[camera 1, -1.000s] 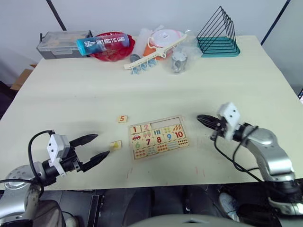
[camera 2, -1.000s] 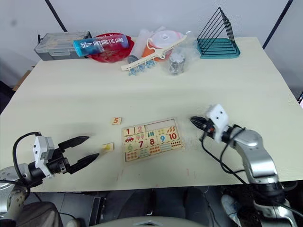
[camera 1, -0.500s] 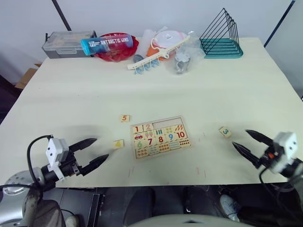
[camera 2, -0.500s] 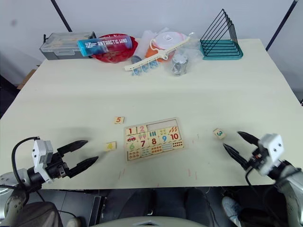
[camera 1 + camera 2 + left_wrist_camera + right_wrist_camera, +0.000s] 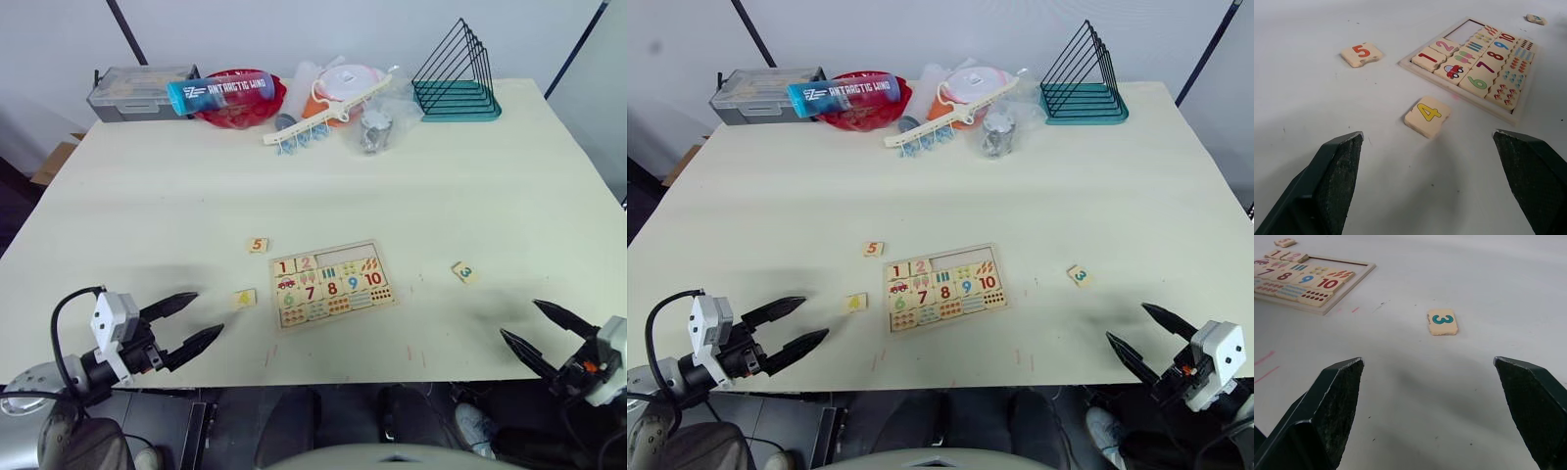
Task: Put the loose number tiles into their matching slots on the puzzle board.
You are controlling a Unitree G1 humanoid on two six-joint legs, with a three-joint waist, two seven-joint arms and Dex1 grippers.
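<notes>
Puzzle board point(image 5: 332, 284): we see it flat near the table's point(image 5: 490, 176) front edge; tiles 1 and 2 seated, three top slots point(image 5: 345, 258) bare.
Tile 4 point(image 5: 245, 298): just left of the board.
Tile 5 point(image 5: 258, 245): beyond its top-left corner.
Tile 3 point(image 5: 463, 272): well right of the board.
Left gripper point(image 5: 199, 319): our fingers apart, empty, near tile 4.
Right gripper point(image 5: 545, 335): fingers apart, empty, short of tile 3.

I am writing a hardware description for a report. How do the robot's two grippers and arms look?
Each gripper, left gripper and right gripper, has two black, tapered, pointed fingers on a white, boxy wrist block. A black cable loops at the left wrist. The arm segments are silver-grey.
</notes>
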